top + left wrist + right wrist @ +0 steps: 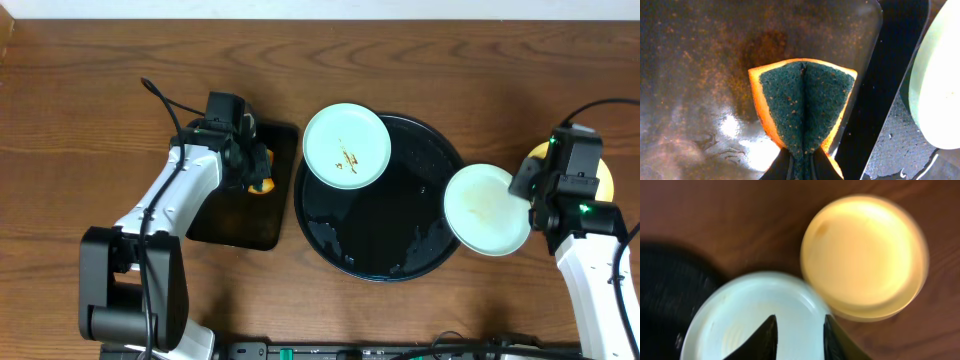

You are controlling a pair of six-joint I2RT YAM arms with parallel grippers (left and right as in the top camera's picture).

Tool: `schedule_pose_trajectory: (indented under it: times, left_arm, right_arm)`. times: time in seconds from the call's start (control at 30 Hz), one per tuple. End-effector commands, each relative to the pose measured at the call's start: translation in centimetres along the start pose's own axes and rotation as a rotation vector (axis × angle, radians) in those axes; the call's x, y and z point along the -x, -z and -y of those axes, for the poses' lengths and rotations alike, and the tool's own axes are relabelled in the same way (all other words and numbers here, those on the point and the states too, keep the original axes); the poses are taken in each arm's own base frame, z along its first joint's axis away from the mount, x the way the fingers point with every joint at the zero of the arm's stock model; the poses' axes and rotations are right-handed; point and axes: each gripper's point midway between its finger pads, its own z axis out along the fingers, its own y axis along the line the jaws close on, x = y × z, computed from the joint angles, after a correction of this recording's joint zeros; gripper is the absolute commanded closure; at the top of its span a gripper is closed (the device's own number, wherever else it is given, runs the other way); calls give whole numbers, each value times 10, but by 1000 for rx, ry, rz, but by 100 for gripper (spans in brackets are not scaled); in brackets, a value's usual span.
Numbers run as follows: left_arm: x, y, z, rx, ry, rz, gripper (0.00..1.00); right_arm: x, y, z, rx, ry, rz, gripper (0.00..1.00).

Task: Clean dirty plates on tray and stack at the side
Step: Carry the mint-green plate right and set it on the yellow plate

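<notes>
A mint plate with brown smears lies on the upper-left rim of the round black tray; its edge shows in the left wrist view. My right gripper is partly open above a second mint plate, which hangs over the tray's right edge. The yellow plate lies on the wood just right of it, partly under my right arm. My left gripper is shut on the sponge.
The sponge is over the wet rectangular black tray, left of the round tray. Bare wood tabletop surrounds both trays. A cable trails from my left arm.
</notes>
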Motion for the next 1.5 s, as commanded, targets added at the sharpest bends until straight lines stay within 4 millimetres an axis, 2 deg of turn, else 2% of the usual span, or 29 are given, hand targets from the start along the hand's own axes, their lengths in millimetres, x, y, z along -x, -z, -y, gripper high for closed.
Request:
schedule_pose_trajectory:
  times: [0.0,0.13,0.3,0.73,0.97,1.17,1.23,1.3,1.47]
  left_arm:
    - [0,1,-1,7,-18,1,92]
    - [-1,1,-1,8,-18,-2,92]
    - [-1,1,-1,8,-18,-2,92]
    - [-3,1,-2,10,-17,-9,92]
    - [-3,1,-2,10,-17,-9,92]
    - [-4,1,-2,11,-16,-11,91]
    - [-5,1,-2,12,-15,-15,92]
    - [-5,1,-2,12,-15,-16,92]
    - [-5,1,-2,13,-15,-16,92]
  right_arm:
    - [-16,7,-14,100,-43,-84,70]
    - [-45,8,6,-10,-119,-190,65]
    - [-67,10,20,-83,-230,-271,57]
    - [-131,-9,52,-199,-373,-407,52]
    - [-156,-28,58,-212,-444,-400,49]
    - [-160,-48,41,-101,-474,-352,48]
    - [-165,-52,38,-77,-479,-352,56]
    - [-173,-54,39,-83,-478,-363,74]
    - [-173,-55,39,-80,-478,-355,94]
